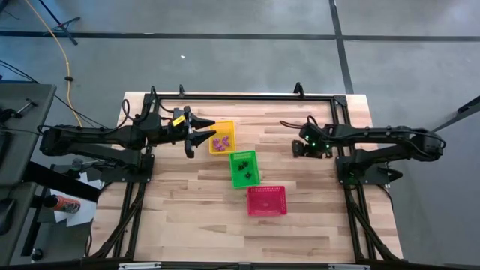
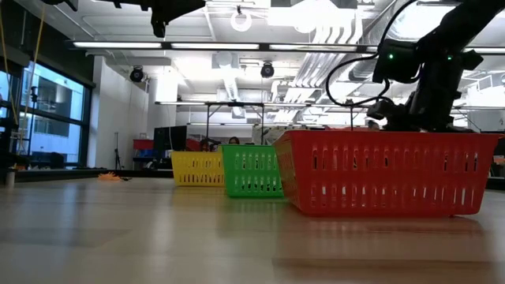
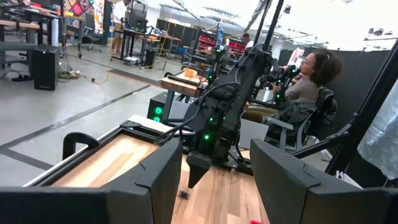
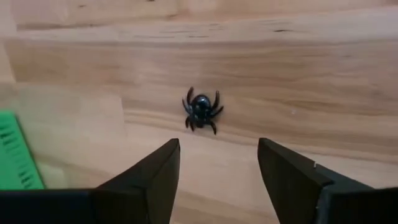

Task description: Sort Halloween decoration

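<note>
Starting at the left, my left gripper (image 1: 201, 132) hangs with fingers parted just beside the yellow basket (image 1: 222, 137), which holds purple trinkets (image 1: 220, 142). Next come the green basket (image 1: 244, 169) and the red basket (image 1: 267, 200). Farther right, my right gripper (image 4: 217, 163) hovers low, fingers spread wide and empty — a black spider (image 4: 201, 110) lies on the desk (image 4: 311, 74) just ahead, centred between them. I judge this arm far nearer.

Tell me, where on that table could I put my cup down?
The bare wood below the red basket and left of the green basket is free. So is the strip behind the baskets. It is crowded at the yellow basket, where the left fingers hover, and near the right fingers over a black spider.
</note>
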Tool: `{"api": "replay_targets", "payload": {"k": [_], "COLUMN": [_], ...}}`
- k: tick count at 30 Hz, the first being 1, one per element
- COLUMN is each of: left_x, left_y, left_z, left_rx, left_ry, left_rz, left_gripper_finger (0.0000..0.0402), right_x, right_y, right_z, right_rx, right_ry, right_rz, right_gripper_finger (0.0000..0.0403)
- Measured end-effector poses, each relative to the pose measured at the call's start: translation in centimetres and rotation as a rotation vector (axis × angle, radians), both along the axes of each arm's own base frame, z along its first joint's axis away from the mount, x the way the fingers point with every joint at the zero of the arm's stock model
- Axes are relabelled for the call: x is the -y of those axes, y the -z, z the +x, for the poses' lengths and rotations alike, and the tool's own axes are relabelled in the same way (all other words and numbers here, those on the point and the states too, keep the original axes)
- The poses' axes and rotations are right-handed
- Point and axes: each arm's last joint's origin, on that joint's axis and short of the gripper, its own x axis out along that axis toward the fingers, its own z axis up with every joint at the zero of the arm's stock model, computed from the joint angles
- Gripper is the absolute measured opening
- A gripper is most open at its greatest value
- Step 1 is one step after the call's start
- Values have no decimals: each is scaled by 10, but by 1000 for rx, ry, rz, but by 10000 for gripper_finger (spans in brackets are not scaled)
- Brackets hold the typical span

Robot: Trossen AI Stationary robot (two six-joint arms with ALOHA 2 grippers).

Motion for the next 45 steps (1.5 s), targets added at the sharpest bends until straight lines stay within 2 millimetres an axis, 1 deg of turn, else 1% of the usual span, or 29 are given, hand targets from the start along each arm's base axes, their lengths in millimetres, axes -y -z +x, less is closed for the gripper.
{"api": "replay_targets", "payload": {"k": [6,10,15,22,34,45], "left_x": [0,0,0,0,0,0], "left_y": [0,0,0,1,4,5], "left_z": [0,0,0,0,0,0], "left_rx": [0,-1,-1,-15,-39,-51], "left_ry": [0,0,0,0,0,-1], "left_rz": [0,0,-1,-1,-3,-4], "left_gripper_finger": [179,179,179,179,179,179], "right_x": [3,6,8,9,9,8], "right_y": [10,18,23,23,23,24], "right_z": [6,14,19,20,20,19], "right_rx": [-31,-26,-35,-32,-41,-59], "right_ry": [51,59,81,113,131,149], "right_rz": [14,15,15,20,3,5], "right_gripper_finger": [199,189,177,165,163,110]}}
